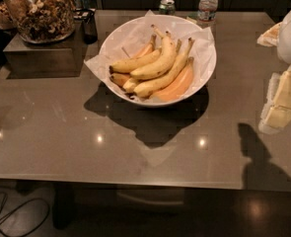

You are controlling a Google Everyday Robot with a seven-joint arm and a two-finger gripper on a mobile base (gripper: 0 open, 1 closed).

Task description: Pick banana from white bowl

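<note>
Hovering right of white bowl (207, 65), tool (283, 100), apart from banana (157, 63)

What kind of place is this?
Likely an office snack corner: a white bowl of bananas, a glass jar of snack mix, a water bottle and can on the counter. The claw is at the right edge, away from the bowl.

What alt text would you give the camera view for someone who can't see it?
A white bowl lined with paper holds several yellow bananas, the plumpest banana in the middle, on a glossy table. The robot's claw hangs at the right edge, apart from the bowl; a water bottle and a can stand behind.
</note>
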